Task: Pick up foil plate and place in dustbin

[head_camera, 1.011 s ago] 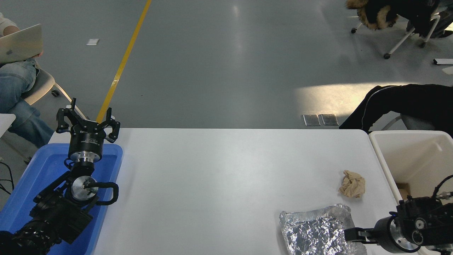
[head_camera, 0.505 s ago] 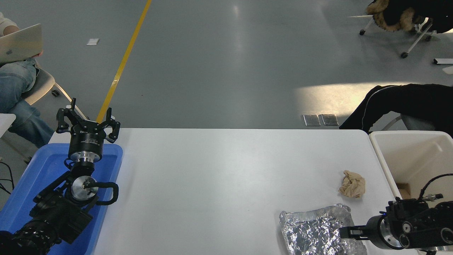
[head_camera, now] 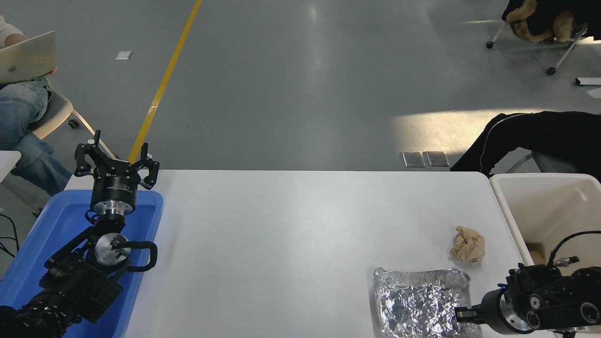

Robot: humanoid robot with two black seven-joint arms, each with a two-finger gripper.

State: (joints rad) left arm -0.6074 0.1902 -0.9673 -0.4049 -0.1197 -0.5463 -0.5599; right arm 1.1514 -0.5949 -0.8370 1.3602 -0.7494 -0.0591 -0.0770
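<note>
We have the white table point(head_camera: 291, 244) spread before us, with the cream dustbin point(head_camera: 504, 206) standing off its right end, open side up so things can drop straight in; its right part is cut off by the picture's edge. At the left lies the blue tray point(head_camera: 44, 234), over which our left gripper point(head_camera: 116, 162) is parked, its fingers spread apart and holding nothing. The foil plate point(head_camera: 418, 300) rests on the table near the front right corner, its lower edge running out of view. Our right gripper point(head_camera: 458, 313) reaches in low from the right and meets the plate's right rim; we judge this to be the grasp, but we cannot tell whether its fingers are apart or clamped, since the arm's body and the crinkled foil hide them. Just beyond the plate sits the small tan paper wad point(head_camera: 468, 244), apart from both plate and bin.
</note>
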